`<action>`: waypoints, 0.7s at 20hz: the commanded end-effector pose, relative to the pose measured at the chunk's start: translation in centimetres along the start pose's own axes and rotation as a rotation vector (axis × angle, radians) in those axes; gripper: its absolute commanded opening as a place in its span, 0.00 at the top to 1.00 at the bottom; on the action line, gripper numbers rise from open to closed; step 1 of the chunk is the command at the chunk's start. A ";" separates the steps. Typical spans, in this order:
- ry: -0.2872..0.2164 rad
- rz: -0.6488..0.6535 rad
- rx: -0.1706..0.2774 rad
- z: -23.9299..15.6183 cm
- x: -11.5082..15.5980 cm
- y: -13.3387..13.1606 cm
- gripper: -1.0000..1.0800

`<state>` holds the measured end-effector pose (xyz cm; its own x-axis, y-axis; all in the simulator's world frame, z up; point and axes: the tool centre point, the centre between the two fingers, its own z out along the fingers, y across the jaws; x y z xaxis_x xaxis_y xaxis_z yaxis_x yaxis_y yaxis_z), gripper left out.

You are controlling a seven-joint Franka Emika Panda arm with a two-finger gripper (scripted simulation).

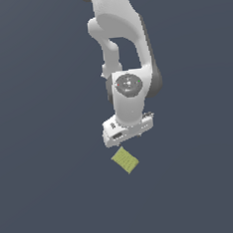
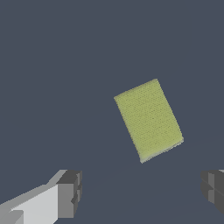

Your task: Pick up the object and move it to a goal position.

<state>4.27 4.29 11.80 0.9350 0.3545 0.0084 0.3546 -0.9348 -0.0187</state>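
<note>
One small yellow-green block (image 2: 148, 119) lies flat on the dark surface (image 1: 50, 194), just past the white hand (image 1: 128, 129), not under it. Both fingers (image 2: 70, 192) are spread wide apart and hold nothing. Its long side sits slanted between them.

surface (image 1: 45, 194): flat, uniform dark slate blue-grey, fills both views | walls/furniture/windows: none distinguishable from the surface | texture: plain, no seams or pattern | light: even, diffuse, soft | horizon/edges: cannot tell
</note>
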 end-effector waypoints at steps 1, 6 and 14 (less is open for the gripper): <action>-0.002 -0.072 -0.004 0.9 0.7 0.6 0.04; -0.006 -0.210 -0.010 2.7 1.8 1.7 0.04; -0.011 -0.366 -0.015 4.8 3.0 3.0 0.04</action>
<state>7.88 2.76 7.31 0.7636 0.6457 0.0015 0.6457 -0.7636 -0.0030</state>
